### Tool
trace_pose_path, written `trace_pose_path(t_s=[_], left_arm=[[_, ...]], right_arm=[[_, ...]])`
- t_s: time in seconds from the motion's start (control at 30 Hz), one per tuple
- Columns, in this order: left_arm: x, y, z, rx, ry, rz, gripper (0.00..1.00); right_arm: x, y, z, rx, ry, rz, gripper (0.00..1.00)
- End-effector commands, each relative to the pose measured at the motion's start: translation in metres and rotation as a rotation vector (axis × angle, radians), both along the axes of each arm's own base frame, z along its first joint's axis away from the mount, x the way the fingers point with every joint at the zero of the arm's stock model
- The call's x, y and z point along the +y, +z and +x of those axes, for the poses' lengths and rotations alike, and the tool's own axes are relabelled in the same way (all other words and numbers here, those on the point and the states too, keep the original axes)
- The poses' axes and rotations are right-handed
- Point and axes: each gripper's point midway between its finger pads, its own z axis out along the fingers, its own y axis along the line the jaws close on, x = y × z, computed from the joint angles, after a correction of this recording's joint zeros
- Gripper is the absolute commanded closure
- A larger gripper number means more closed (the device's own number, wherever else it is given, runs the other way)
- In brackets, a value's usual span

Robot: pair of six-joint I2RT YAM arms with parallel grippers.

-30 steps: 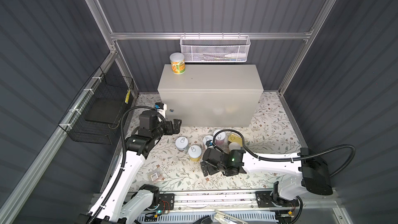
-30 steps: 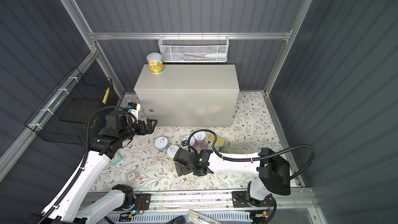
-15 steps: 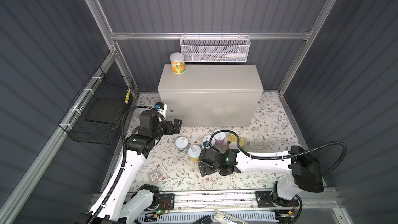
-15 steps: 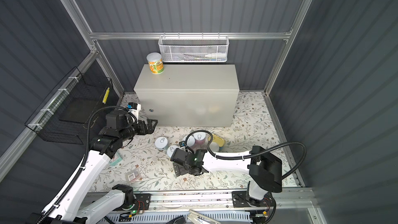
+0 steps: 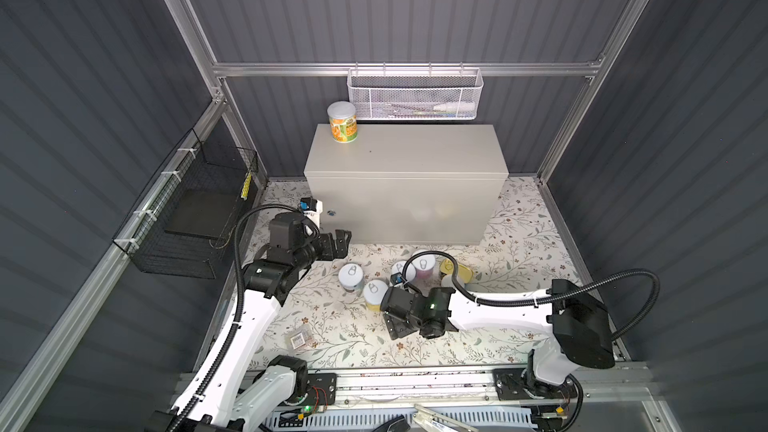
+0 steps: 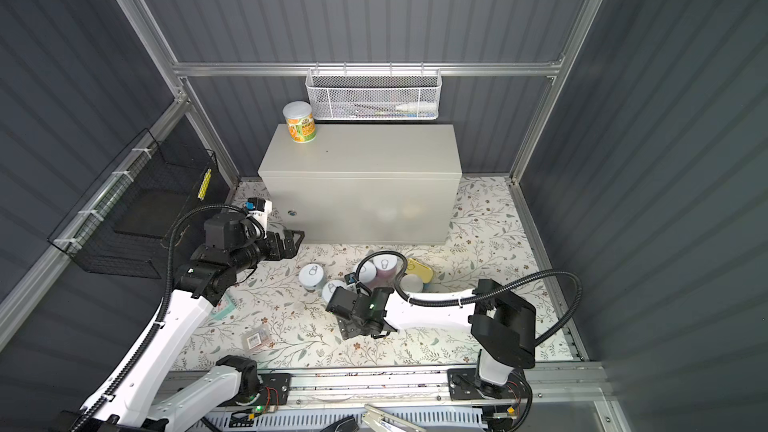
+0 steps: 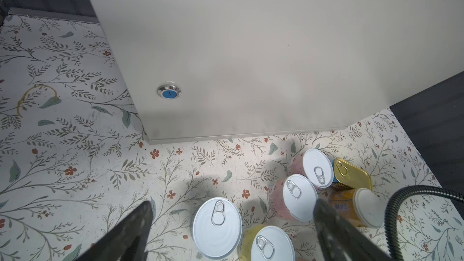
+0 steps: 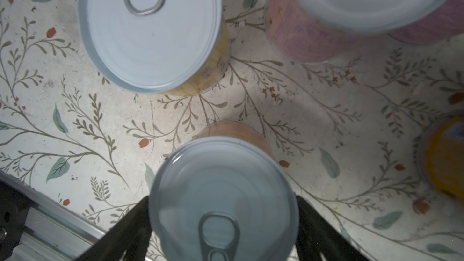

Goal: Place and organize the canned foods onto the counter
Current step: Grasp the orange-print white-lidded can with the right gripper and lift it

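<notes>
Straddling a peach-labelled can (image 8: 221, 169) with the right end effector (image 8: 223, 203); gripped or not, cannot tell.
Holding the left end effector (image 5: 340, 241) wide open, empty, near the surface (image 5: 415, 151) front. Showing one orange can (image 5: 342, 122) upright at the surface's 11 o'clock corner, other cans (image 5: 351, 278) clustered on the floral mat (image 5: 332, 326) at 6 o'clock.

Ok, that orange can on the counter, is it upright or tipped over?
Upright. The orange can stands on its base near the counter's back left corner, pale lid facing up.
</notes>
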Motion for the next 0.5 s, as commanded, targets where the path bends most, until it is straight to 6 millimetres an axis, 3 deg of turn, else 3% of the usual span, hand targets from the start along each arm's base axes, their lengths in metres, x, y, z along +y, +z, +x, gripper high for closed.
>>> trace_pose_path(t_s=[0.0,0.23,0.47], left_arm=[[-0.005,-0.0021,-0.0018,0.011,-0.018,-0.017,0.0],[-0.0042,-0.0033,-0.0011,0.013,-0.013,-0.012,0.0],[-0.0055,-0.0043,-0.0008,0.017,-0.019,-0.014,0.0]], right_arm=[[-0.0078,-0.0057,0.0067,-0.013,-0.008,-0.058,0.16],[-0.007,-0.0126,0.0073,0.016,-0.02,-0.014,0.2],[-0.0078,-0.0042,0.012,0.023,-0.021,0.049,0.28]])
